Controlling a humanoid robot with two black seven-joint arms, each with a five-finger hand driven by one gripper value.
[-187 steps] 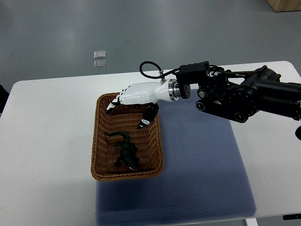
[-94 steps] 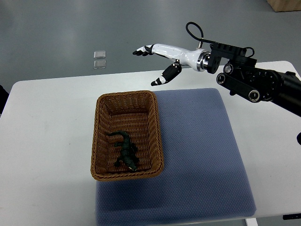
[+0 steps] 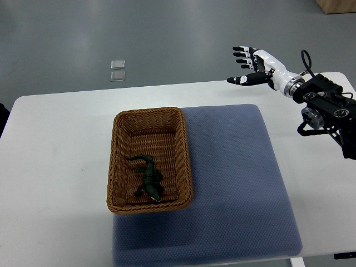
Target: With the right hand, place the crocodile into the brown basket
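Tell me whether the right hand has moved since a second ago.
Yes. The right hand has swung right and away from above the basket, now beyond the table's far edge, open and empty.

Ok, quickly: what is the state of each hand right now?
Right hand: open, fingers spread, holding nothing.
Left hand: not in view.

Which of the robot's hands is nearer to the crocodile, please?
Right. The right hand is open at the picture's far right, well away from the crocodile lying in the brown basket. The left hand is not in view.
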